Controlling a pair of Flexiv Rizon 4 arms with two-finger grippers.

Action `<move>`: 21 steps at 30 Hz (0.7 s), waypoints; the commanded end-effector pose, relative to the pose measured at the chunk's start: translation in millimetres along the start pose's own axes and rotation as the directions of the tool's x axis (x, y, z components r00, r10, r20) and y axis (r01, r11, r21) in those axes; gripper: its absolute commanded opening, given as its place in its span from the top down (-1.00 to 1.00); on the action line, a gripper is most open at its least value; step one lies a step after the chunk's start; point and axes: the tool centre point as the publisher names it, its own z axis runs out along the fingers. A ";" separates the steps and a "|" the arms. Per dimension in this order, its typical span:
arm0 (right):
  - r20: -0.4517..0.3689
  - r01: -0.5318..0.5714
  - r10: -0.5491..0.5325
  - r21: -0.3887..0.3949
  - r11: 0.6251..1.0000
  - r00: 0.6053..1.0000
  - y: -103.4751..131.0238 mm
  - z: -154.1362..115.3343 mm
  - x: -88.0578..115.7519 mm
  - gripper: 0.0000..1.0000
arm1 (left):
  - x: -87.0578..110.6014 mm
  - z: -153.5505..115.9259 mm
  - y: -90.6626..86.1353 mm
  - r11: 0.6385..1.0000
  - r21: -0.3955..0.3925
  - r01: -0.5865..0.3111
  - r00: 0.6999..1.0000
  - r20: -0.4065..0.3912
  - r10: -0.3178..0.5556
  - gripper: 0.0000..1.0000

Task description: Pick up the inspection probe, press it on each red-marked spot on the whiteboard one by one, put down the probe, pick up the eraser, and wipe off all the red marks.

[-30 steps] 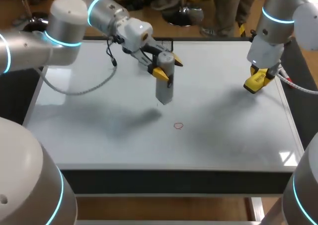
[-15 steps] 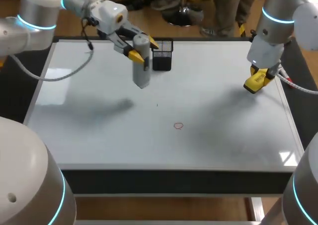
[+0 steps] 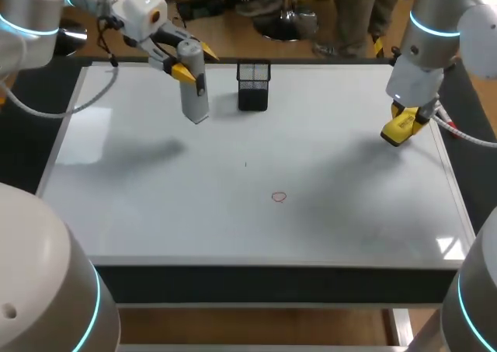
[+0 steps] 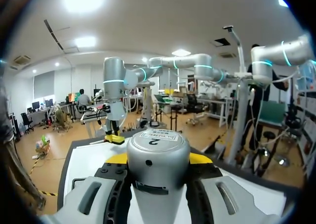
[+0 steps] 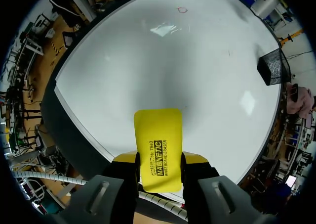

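1. Now the left fingers [image 3: 181, 72] pinch the probe [image 3: 194, 88] upright above the far-left desk [image 3: 116, 204].
2. The right fingers [image 5: 124, 157] pinch the eraser [image 5: 158, 150].
3. Probe looks stiff and slick; hold its upper body.

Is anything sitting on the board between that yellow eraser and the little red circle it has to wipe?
Nothing visible does. The whiteboard between the eraser and the red mark is bare; the black mesh basket stands well off that path, near the far edge.

Print on two things
A numbered label [image 4: 158, 137] tops the probe [image 4: 158, 177]; black lettering runs along the yellow eraser [image 5: 158, 135].
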 end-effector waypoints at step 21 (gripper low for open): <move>-0.003 0.002 -0.002 0.001 1.000 1.000 -0.8 -0.1 -0.4 1.00 | -15.6 -36.5 9.6 0.999 0.020 0.029 0.999 -0.030 -0.028 1.00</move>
